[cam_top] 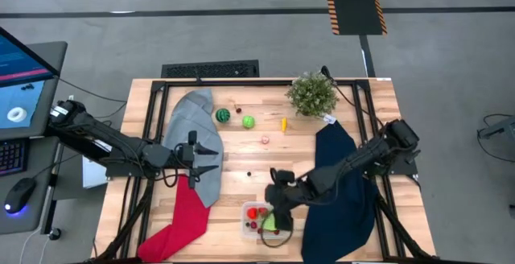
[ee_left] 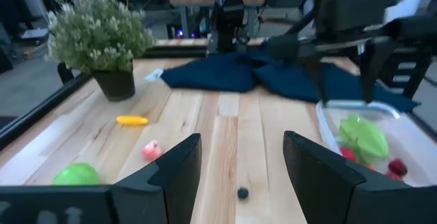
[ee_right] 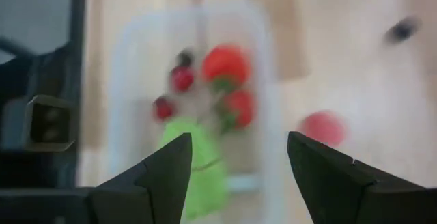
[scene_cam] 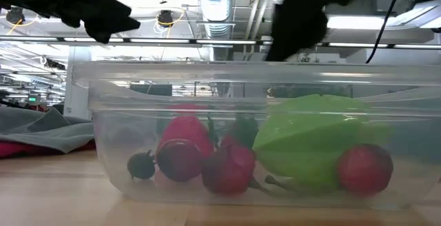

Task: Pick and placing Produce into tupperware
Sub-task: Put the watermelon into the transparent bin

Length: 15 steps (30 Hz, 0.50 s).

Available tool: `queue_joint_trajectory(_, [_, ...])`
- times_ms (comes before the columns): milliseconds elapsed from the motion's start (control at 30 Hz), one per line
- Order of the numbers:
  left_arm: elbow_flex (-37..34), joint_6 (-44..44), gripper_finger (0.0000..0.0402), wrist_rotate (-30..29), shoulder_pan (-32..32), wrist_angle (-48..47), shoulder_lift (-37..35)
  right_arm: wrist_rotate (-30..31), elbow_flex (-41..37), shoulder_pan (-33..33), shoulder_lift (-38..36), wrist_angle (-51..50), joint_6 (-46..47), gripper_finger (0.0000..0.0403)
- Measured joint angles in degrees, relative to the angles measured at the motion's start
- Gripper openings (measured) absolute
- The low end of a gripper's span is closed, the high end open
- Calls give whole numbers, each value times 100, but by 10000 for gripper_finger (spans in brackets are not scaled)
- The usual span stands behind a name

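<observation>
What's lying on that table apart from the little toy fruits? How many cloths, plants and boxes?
Cloths: 3 (grey cloth, red cloth, dark blue cloth)
Potted plant: 1
Clear box: 1
Total: 5

Right gripper [cam_top: 278, 195] poised just above tupperware [cam_top: 265, 220]; descent path blocked by red and green produce [cam_top: 259, 213] packed inside, bare floor seen at far end and beside the produce. Bare wood found ahead of left gripper [cam_top: 211, 159]; small dark ball [cam_top: 249, 174] between fingers' line. Potted plant [cam_top: 312, 93] well beyond, navy cloth [cam_top: 338, 191] beside right arm.
</observation>
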Motion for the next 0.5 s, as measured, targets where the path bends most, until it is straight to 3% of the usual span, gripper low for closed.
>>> queue_joint_trajectory(367, [193,234,198,-502,224,-72,-40,1156,0,-456,-160,450,-1483,265])
queue_joint_trajectory(500, [731,323,198,-22,495,-810,-39,1397,-9,-577,-300,980,-2397,265])
